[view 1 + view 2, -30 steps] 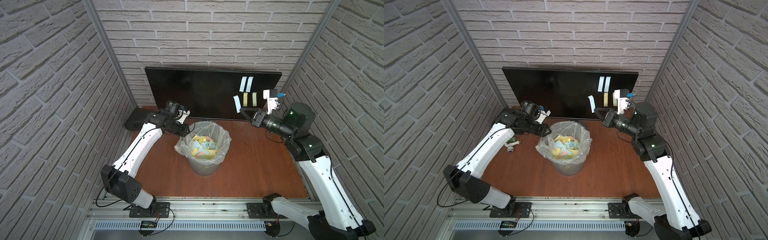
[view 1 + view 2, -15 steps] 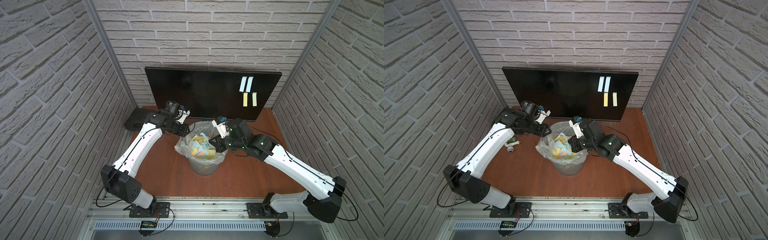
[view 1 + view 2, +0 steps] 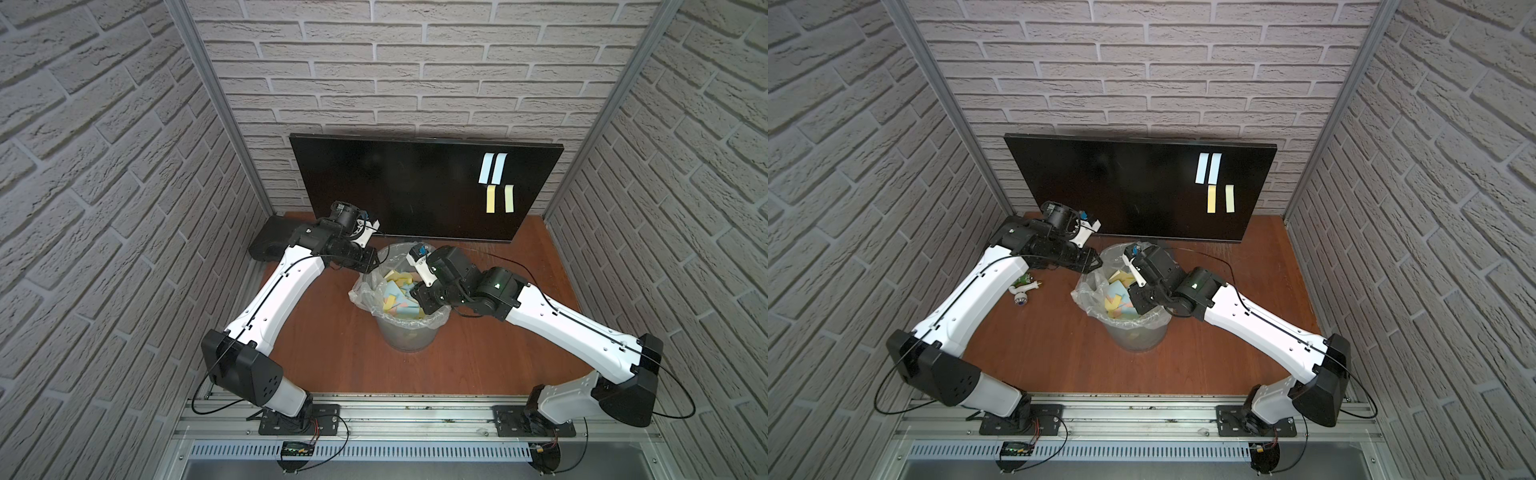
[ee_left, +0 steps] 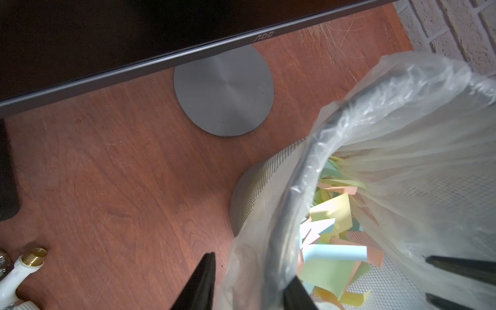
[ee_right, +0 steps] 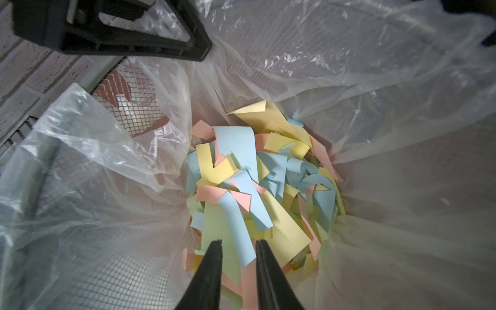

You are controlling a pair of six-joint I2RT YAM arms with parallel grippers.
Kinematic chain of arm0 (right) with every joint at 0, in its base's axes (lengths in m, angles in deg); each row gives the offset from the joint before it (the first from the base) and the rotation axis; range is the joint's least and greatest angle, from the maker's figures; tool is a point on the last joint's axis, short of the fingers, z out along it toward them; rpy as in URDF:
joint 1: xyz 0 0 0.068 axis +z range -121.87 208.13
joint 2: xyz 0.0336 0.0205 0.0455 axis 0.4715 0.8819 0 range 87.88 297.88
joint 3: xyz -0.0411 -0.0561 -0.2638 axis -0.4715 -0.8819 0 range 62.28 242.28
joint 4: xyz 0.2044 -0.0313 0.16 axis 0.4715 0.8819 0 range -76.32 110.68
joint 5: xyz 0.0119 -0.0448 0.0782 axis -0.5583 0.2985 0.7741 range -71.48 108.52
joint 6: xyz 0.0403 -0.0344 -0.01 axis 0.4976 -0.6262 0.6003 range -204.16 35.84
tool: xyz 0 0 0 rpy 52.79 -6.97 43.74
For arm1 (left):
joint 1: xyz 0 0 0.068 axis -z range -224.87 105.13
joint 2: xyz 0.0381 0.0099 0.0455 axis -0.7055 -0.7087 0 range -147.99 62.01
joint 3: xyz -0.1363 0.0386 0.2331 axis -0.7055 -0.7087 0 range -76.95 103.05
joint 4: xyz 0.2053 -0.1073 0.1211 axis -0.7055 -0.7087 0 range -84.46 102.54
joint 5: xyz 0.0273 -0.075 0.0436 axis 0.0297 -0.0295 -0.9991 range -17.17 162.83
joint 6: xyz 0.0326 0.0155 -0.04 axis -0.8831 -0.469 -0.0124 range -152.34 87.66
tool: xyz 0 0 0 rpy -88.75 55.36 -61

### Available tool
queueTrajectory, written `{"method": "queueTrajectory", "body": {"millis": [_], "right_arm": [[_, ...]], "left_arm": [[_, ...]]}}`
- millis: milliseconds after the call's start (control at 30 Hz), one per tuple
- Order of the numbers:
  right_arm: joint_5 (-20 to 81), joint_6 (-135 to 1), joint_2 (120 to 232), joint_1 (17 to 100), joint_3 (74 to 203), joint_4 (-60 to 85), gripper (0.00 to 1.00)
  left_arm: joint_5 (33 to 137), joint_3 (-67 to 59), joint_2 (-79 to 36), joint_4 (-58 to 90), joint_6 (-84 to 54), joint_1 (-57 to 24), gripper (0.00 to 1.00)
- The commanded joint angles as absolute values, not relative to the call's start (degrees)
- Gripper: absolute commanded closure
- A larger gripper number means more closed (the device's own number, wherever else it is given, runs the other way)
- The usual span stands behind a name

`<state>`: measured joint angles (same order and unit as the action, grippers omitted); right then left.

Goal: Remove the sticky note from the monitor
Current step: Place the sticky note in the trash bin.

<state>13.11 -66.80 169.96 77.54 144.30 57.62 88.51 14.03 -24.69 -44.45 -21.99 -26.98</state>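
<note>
The monitor [image 3: 399, 187] [image 3: 1108, 183] stands at the back; its lower edge [image 4: 107, 72] shows in the left wrist view. Two blue sticky notes [image 3: 492, 168] and two yellow ones [image 3: 500, 198] stick to its right part. My right gripper [image 5: 237, 243] [image 3: 417, 297] points down into the lined bin [image 3: 405, 338], open by a narrow gap. A blue note strip [image 5: 237, 228] lies just past its fingertips on the pile, unclamped. My left gripper [image 4: 252, 268] [image 3: 1096, 262] is open at the bin's rim and bag.
The mesh bin [image 3: 1136, 336] holds several blue, yellow and pink notes. The monitor's round metal foot [image 4: 224, 91] sits behind it. A black case [image 3: 270, 241] lies back left, a white fitting with a brass end [image 3: 1023, 291] under my left arm. Brick walls close three sides.
My right arm swung from the monitor's face down over the bin, carrying a blue note, and its jaws have now parted. The left arm has not moved.
</note>
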Motion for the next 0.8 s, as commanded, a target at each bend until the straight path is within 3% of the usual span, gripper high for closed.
{"method": "queueTrajectory", "body": {"millis": [0, 333, 767], "right_arm": [[11.56, -67.41, 169.06, 77.9, 146.82, 57.91, 0.71], [13.38, -66.55, 163.74, 76.0, 152.77, 57.8, 0.67], [29.17, -57.74, 154.2, 54.59, 153.88, 54.82, 0.62]], "left_arm": [[88.29, 15.24, -24.78, -44.63, -22.23, -27.8, 0.62], [88.32, 15.14, -24.83, -44.54, -22.33, -27.77, 0.62], [88.48, 15.11, -24.74, -44.59, -22.41, -27.77, 0.63]]}}
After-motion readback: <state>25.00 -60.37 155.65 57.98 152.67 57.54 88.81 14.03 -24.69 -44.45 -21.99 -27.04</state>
